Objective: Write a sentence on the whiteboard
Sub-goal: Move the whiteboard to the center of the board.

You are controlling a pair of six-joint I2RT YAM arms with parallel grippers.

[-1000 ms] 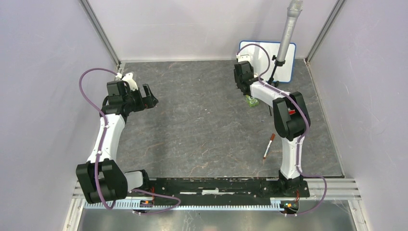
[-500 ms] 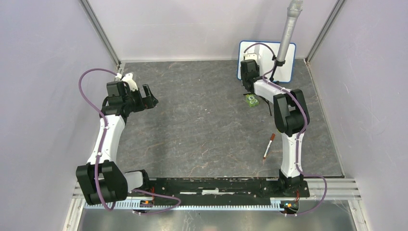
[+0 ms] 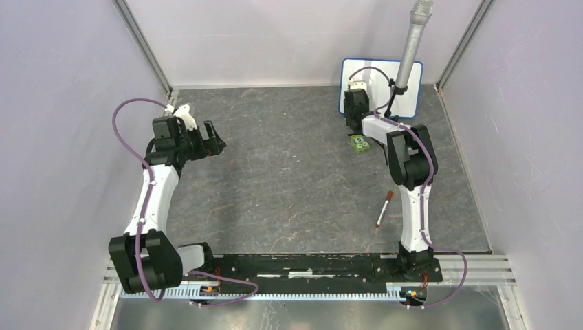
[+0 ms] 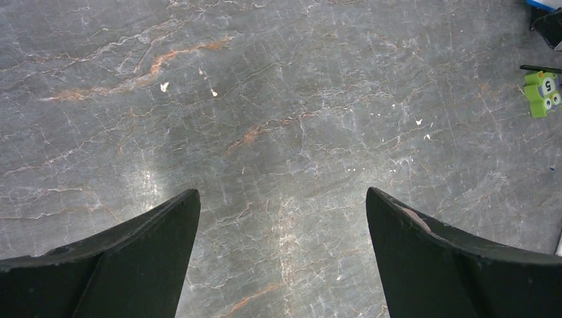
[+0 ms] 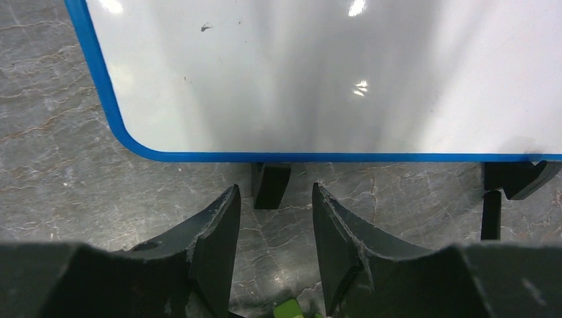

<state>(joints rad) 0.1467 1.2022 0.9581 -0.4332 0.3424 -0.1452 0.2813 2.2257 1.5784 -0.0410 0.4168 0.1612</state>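
The whiteboard stands at the back right, glossy white in a thin blue frame. In the right wrist view the whiteboard fills the top, blank but for tiny specks; no sentence shows on it. My right gripper sits low in front of the board's left part. There the right gripper is open with only table between the fingers. One black board foot stands just ahead of the gap. My left gripper hovers far left. The left wrist view shows the left gripper wide open over bare table.
A red-brown marker lies on the table beside the right arm. A small green block sits just in front of the right gripper, the same green block showing at the left wrist view's edge. A grey pole on a black stand leans before the board.
My right gripper has moved down by the whiteboard's lower edge, and its jaws have narrowed a little. The left arm has not moved.
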